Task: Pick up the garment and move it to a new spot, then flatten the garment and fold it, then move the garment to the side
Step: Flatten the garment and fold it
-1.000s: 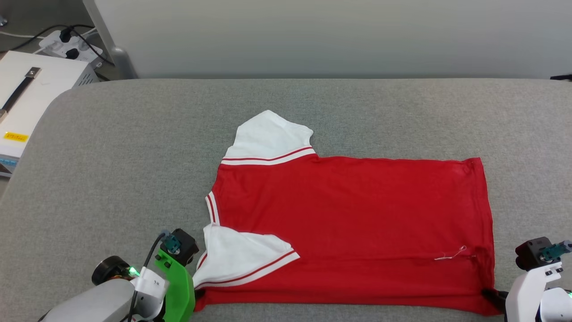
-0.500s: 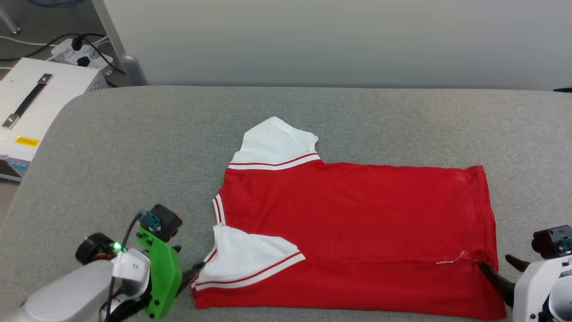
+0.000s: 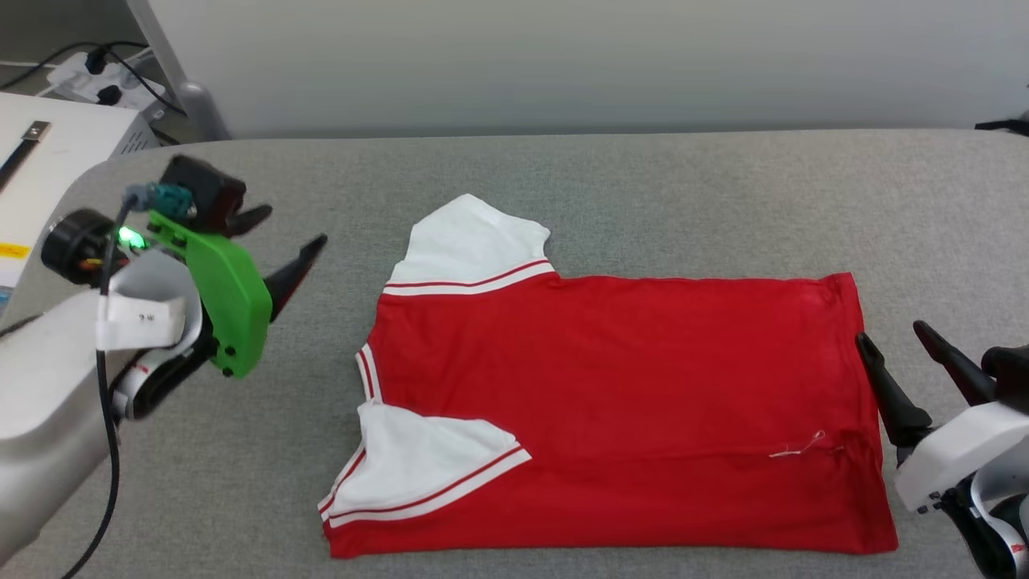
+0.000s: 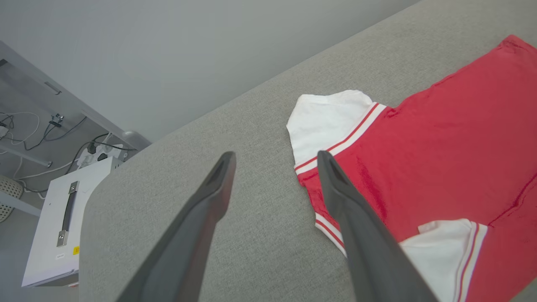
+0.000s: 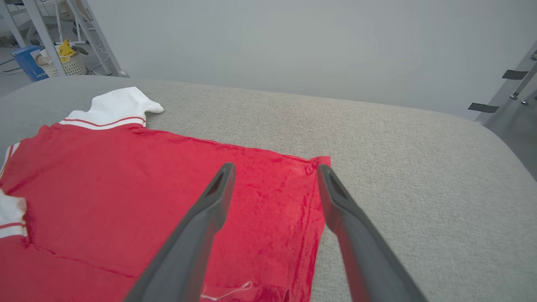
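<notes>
The garment (image 3: 627,402) lies flat on the grey padded table (image 3: 643,193), red with white sleeves, its near sleeve folded over the body. No lettering shows on the upturned side. My left gripper (image 3: 293,229) hovers open above the table, left of the far white sleeve (image 3: 470,241). In the left wrist view the garment (image 4: 440,159) lies right of the open left gripper (image 4: 275,155). My right gripper (image 3: 892,334) stands open by the garment's right hem. The right wrist view has the hem corner (image 5: 314,161) just above the open gripper's right fingertip.
A white box (image 3: 40,153) with a black handle stands beyond the table's left end, with a power strip (image 3: 96,72) and cables behind it. A pale wall runs behind the table. Grey table surface extends bare on the left, the far side and the right.
Both grippers opened and let go of the garment's near corners. The left arm rose and swung to the far left; the right gripper lifted beside the hem. The camera shifted slightly.
</notes>
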Controlling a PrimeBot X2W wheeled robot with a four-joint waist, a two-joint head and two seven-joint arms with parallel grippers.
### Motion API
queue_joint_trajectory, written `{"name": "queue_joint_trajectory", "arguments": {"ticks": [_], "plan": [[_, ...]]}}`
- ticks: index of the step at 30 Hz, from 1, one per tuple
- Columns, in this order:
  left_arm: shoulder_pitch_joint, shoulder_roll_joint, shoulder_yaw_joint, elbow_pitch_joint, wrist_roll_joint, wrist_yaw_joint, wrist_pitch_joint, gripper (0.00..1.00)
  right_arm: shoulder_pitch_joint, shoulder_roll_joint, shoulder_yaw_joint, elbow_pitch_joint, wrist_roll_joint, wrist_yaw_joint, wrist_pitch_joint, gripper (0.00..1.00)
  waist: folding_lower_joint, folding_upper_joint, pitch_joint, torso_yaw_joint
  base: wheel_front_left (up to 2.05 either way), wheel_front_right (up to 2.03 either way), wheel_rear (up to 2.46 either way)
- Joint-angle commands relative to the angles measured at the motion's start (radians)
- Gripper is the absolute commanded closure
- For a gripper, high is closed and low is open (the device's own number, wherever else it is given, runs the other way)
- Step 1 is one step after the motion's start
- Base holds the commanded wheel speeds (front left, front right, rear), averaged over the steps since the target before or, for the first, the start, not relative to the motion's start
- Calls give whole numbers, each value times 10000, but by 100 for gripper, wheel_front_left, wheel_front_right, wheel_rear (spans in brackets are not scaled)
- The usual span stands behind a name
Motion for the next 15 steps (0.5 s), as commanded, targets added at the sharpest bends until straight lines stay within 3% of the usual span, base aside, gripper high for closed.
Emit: {"name": "queue_joint_trajectory", "arguments": {"ticks": [1, 8, 11, 15], "plan": [[-362, -151, 142, 174, 54, 33, -105, 0, -151, 254, -168, -230, -255, -9, -154, 0, 0, 0, 422, -357, 0, 0, 0], [-1991, -721, 354, 1081, 134, -482, 386, 0, -167, 1005, -574, -1280, -1095, -9, -298, 0, 0, 0, 1459, -889, 0, 0, 0], [-4451, -1744, 100, 2772, -627, -883, 2772, 0, -574, 1366, -537, -2284, -1566, -9, -66, 0, 0, 0, 3014, -1283, 0, 0, 0], [-5348, -2111, -253, 3525, -895, -905, 4114, 0, -927, 1437, -393, -2488, -1656, -9, -56, 0, 0, 0, 3672, -1454, 0, 0, 0]]}}
